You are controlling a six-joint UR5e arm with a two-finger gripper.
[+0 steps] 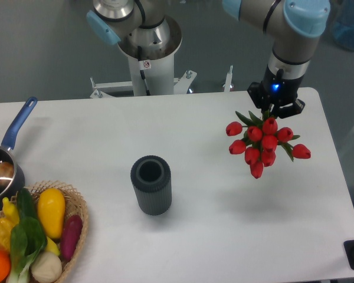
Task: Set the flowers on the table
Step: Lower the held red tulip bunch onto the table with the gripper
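Flowers (262,144), a bunch of red tulip buds, hang in the air over the right part of the white bench (224,236), buds pointing toward the camera. The hand (275,108) is closed on the stems at the far end of the bunch, though its fingers are mostly hidden by its own body. To set the bunch down well, I judge the arm should lower it until it lies on the bare surface below, then let go. Nothing appears to stand in the way there. A grey ribbed vase (151,184) stands upright, well apart to the left. At the far left sit a wicker basket of vegetables (35,236) and a blue-handled saucepan (3,168).
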